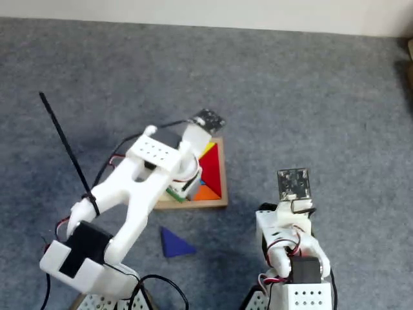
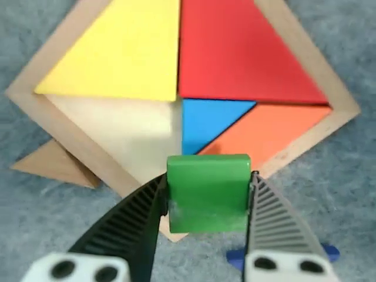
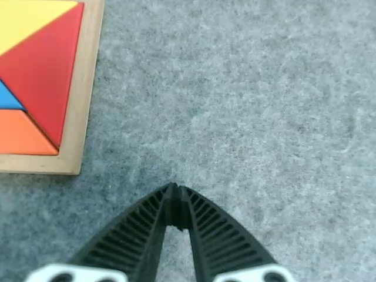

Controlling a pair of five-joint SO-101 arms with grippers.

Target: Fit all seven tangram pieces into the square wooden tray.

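Left gripper (image 2: 208, 179) clamps a green square block (image 2: 207, 197) over the square wooden tray (image 2: 53, 53); right gripper (image 3: 175, 197), pinched empty, sits four o'clock of it.

— What is the table (image 1: 310, 84) like?
— Grey, carpeted all over.
— What lies on it?
— The square wooden tray (image 1: 224, 181). A dark blue triangle (image 1: 174, 244) lies near it but apart, and a light brown triangle (image 2: 56, 164) lies against the tray's outer edge.

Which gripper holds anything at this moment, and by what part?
Left gripper pinches the green piece across two opposite sides; right gripper holds nothing.
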